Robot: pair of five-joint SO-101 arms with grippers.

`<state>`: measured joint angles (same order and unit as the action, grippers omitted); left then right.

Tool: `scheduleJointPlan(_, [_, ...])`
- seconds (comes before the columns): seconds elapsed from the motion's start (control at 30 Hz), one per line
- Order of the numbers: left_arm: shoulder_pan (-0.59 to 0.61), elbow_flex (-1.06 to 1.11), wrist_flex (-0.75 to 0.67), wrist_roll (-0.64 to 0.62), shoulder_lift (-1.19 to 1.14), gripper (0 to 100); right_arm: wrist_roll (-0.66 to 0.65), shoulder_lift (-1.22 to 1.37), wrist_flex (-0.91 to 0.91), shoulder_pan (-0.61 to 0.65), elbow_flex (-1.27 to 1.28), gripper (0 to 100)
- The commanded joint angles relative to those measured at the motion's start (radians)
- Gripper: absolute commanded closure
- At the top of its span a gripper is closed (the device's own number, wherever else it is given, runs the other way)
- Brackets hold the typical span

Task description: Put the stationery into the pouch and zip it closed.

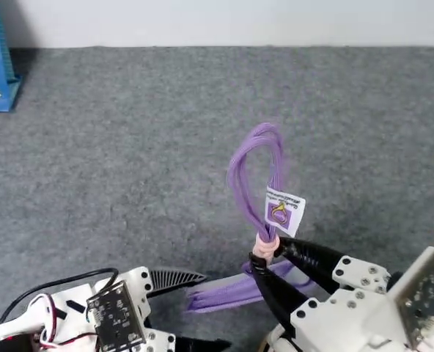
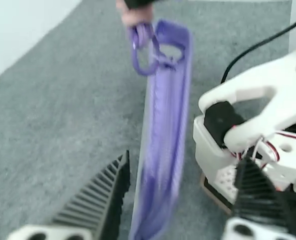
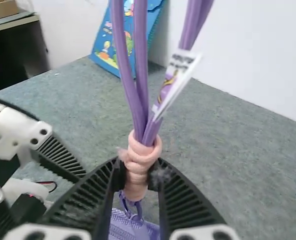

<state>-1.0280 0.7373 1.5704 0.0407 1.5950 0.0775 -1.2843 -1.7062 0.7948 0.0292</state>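
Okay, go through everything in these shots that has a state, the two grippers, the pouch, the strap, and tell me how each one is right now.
Right gripper: shut on the pink knot of the strap.
Left gripper: open, one finger on each side of the pouch.
Pouch: low between the arms; zip open or closed cannot be told.
Strap loop: standing up above the knot.
Tag: hanging on the strap.

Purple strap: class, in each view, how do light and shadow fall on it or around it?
High view: soft, even light; the purple strap throws no hard shadow on the grey carpet. Left wrist view: no glare on the pouch. Right wrist view: bright wall behind the strap, dark corner under the shelf.
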Motion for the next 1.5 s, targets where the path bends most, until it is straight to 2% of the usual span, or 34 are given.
scheduleJointPlan(0.0, [-0.009,0.004,-0.055,-0.008,-0.034,75,0.011,-0.004,0.016,0.016,-0.003,99.1])
scheduleJointPlan(0.2, [-0.014,0.002,-0.058,-0.005,-0.034,86,0.011,-0.004,0.016,0.013,0.002,99.1])
scheduleJointPlan(0.37, [-0.014,0.007,-0.058,-0.002,-0.034,98,0.009,-0.004,0.016,0.012,-0.002,99.1])
scheduleJointPlan(0.47, [-0.014,0.008,-0.044,0.029,-0.034,99,0.008,-0.004,0.016,-0.01,-0.002,99.1])
scheduleJointPlan(0.73, [-0.012,0.001,-0.006,0.029,-0.037,99,-0.071,-0.002,0.039,-0.348,0.003,99.1])
scheduleJointPlan(1.07, [-0.009,-0.002,0.015,0.023,-0.041,99,-0.213,0.005,0.105,-0.854,0.005,99.1])
scheduleJointPlan(1.27, [-0.008,-0.002,0.017,0.025,-0.041,99,-0.324,-0.001,0.105,-1.038,0.005,99.1])
scheduleJointPlan(1.47, [-0.008,-0.002,0.018,0.025,-0.041,99,-0.376,-0.002,0.105,-1.106,0.04,99.1])
